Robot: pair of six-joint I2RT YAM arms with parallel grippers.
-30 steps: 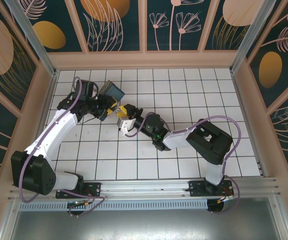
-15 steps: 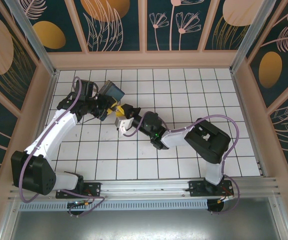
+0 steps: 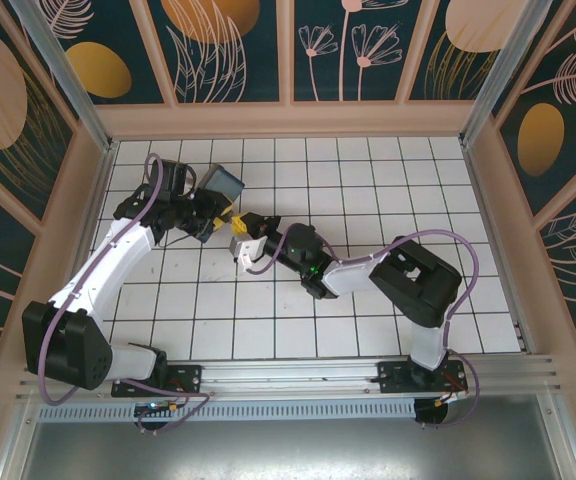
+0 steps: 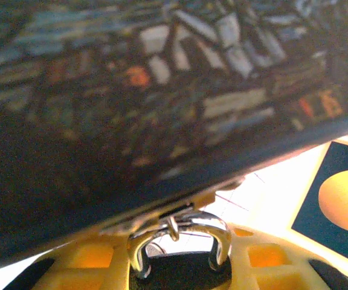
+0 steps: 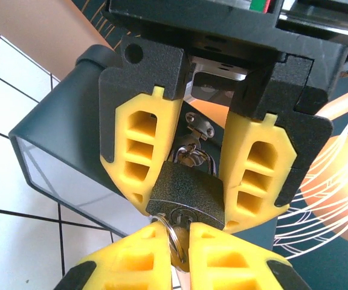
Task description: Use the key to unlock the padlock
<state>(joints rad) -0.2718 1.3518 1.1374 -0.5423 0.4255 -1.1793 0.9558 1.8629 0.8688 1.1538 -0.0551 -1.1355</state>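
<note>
The padlock (image 5: 186, 193) has a dark, speckled body, and its silvery shackle (image 4: 180, 232) hooks through the hasp of the blue painted box (image 4: 162, 90). My left gripper (image 5: 189, 208) is shut on the padlock body, with one yellow finger (image 5: 139, 151) on each side. The key (image 5: 181, 251) sits in the keyhole on the padlock's underside, with a wire ring (image 5: 174, 235) hanging beside it. My right gripper (image 5: 182, 241) is shut on the key's head. In the top view the left gripper (image 3: 224, 214) and right gripper (image 3: 239, 236) meet tip to tip just below the box (image 3: 220, 184).
The white tiled floor (image 3: 368, 190) is bare to the right and in front of the arms. Painted walls (image 3: 288, 50) enclose the floor on three sides. The right arm's elbow (image 3: 418, 285) hangs low over the tiles at the right.
My right gripper has slid a little left and up against my left gripper. The left arm and box have barely moved.
</note>
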